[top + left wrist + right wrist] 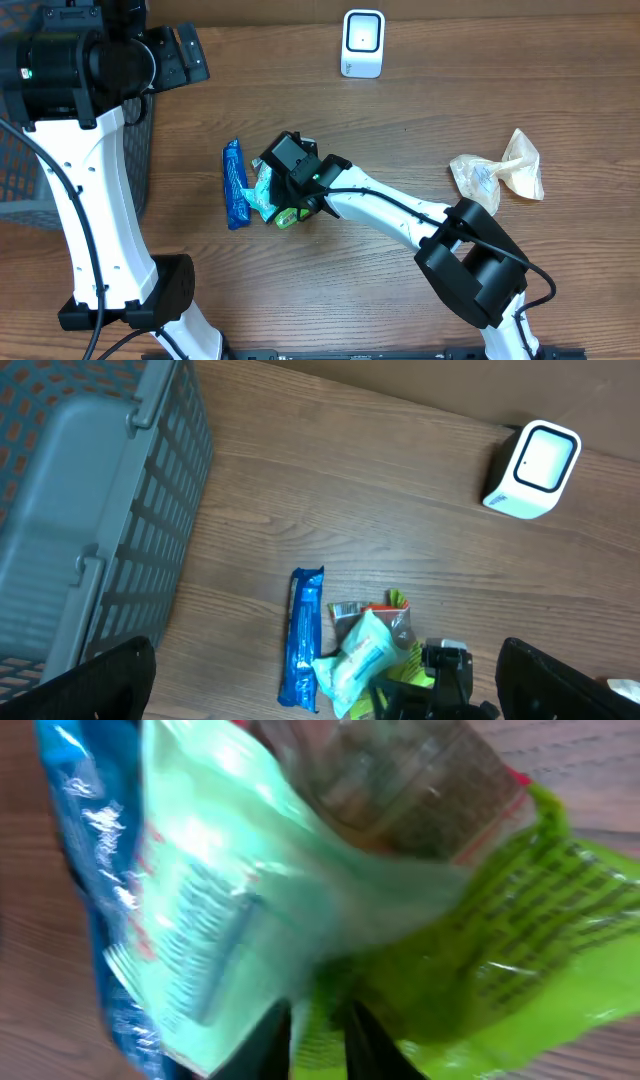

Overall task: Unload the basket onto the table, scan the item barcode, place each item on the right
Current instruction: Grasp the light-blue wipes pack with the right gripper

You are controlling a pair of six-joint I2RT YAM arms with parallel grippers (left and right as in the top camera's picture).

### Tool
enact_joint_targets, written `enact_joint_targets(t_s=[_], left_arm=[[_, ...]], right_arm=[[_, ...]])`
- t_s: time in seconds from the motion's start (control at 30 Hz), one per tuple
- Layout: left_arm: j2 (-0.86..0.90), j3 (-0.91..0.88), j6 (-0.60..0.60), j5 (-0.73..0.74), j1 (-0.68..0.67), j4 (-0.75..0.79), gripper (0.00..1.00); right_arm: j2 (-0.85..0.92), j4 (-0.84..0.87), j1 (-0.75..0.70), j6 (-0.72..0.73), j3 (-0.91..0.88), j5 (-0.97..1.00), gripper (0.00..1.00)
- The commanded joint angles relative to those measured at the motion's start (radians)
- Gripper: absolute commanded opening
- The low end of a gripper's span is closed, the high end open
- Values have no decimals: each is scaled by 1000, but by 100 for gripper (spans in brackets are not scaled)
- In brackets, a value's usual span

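Observation:
Three packets lie in a heap at the table's middle: a blue bar packet [235, 185] [305, 635], a mint-green pouch [264, 190] [200, 910] and a lime-green packet [287, 217] [530, 940] partly under it. My right gripper [292, 203] [318, 1042] is down on the heap, its dark fingers nearly shut but not yet gripping a packet. No barcode can be made out in the blurred right wrist view. The white scanner [362, 43] [530, 460] stands at the table's far edge. My left gripper [180, 52] [330, 695] hangs wide open high up to the left of the heap, holding nothing.
A grey slatted basket [20, 170] [100, 500] stands at the left edge. A crumpled beige bag [500, 170] lies at the right. A clear wrapper with brown contents [400, 780] lies behind the lime-green packet.

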Motion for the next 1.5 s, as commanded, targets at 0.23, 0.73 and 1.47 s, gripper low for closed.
enact_joint_targets(t_s=[0.23,0.73,1.47], left_arm=[[3,-6,-18,16,9,-2,100],[3,-6,-18,15,9,-2,100],[3,-6,-17,15,9,-2,100]], right_arm=[[23,-132,-67,-107,19,-30,10],[3,-149,-18,-114,194,-101,50],[146,-120,61,-53,187,18,44]])
